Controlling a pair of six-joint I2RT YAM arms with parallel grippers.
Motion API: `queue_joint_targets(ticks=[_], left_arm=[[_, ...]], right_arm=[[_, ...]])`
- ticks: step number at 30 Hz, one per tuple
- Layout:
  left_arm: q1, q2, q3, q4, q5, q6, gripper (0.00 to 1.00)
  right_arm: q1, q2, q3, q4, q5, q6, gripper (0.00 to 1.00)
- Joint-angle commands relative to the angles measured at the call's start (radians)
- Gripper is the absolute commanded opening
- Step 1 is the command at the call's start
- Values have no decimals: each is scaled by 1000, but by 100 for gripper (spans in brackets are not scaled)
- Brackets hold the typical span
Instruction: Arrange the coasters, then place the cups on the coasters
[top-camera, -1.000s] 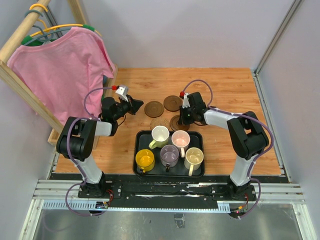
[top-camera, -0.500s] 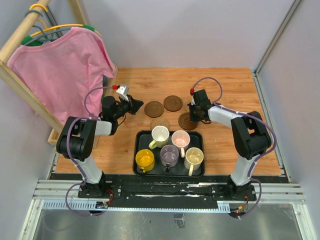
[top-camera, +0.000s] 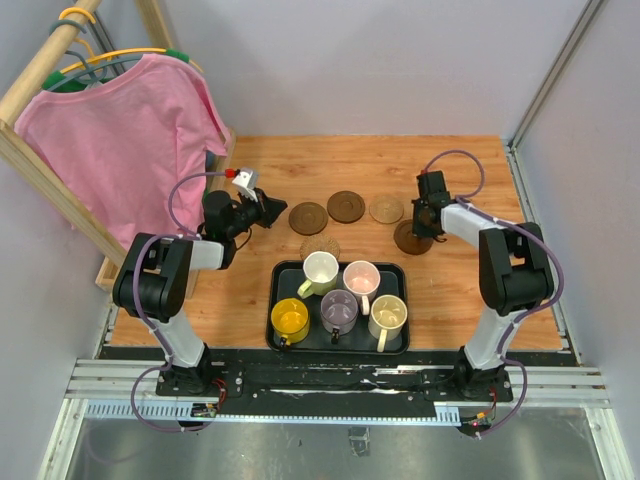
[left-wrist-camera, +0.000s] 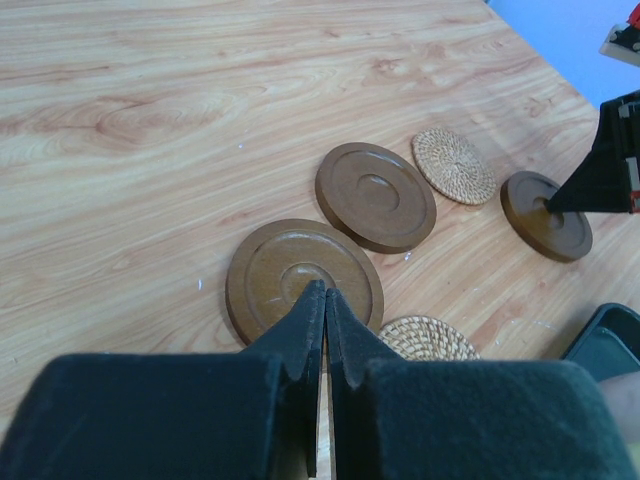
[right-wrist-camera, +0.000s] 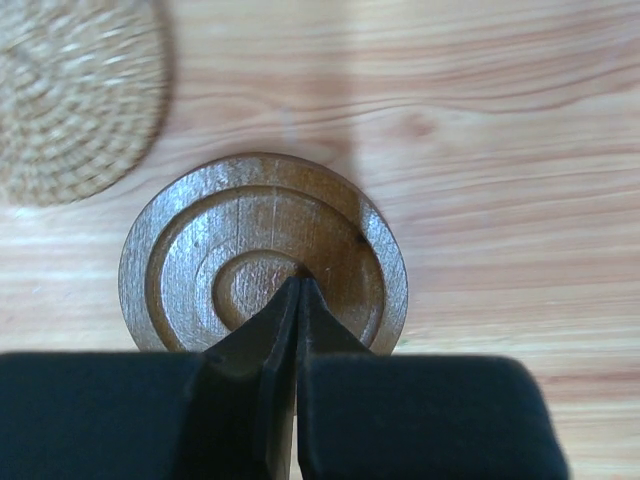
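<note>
Wood-grain bench (top-camera: 470, 180), pale grey walls (top-camera: 380, 70) on far and right sides. A pink shirt (top-camera: 130, 130) hangs from a timber rack (top-camera: 40, 65) at far left. Near centre sits a black tray (top-camera: 280, 275) w/ all five mugs inside: cream-white (top-camera: 320, 268) and pale pink (top-camera: 361, 277) in the far row, bright yellow (top-camera: 290, 318), greyish purple (top-camera: 339, 311) and pale yellow-cream (top-camera: 388, 314) in the near row.

Coasters are all on the bench beyond the tray. From left: dark wood no. 1 (top-camera: 308, 217), dark wood no. 2 (top-camera: 346, 206), cork disc (top-camera: 386, 210), then dark wood no. 3 (top-camera: 408, 242) a bit nearer and to the right. A 2nd cork disc (top-camera: 320, 247) lies just beside the tray's far edge, apart from the row.

Left jaws: clenched, nothing between them. On my left wrist cam the tips point over the near part of dark wood no. 1; can't tell if they touch it.

Right jaws: clenched too, gripping nothing. The closed tip sits at the centre rings of dark wood no. 3 and looks pressed on top, w/ the cork disc just to its left.
</note>
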Motion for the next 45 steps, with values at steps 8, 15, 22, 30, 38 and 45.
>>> queue_joint_targets(ticks=[8, 15, 22, 30, 38, 45], left_arm=[[-1, -22, 70, -122, 13, 62, 6], [0, -47, 77, -188, -29, 62, 6], [-7, -81, 68, -221, -14, 29, 6], [-124, -131, 15, -319, -57, 69, 16], [-215, -106, -7, -389, -67, 74, 24], [-253, -26, 55, -459, -81, 78, 22]], right_arm=[[-125, 160, 242, -87, 21, 2, 1], [-130, 250, 358, -88, -65, -20, 1], [-128, 115, 270, -25, -120, -27, 1], [-115, -89, 81, 78, -232, -31, 13], [-104, -194, -55, 177, -375, 6, 29], [-98, -265, -116, 206, -408, 20, 28]])
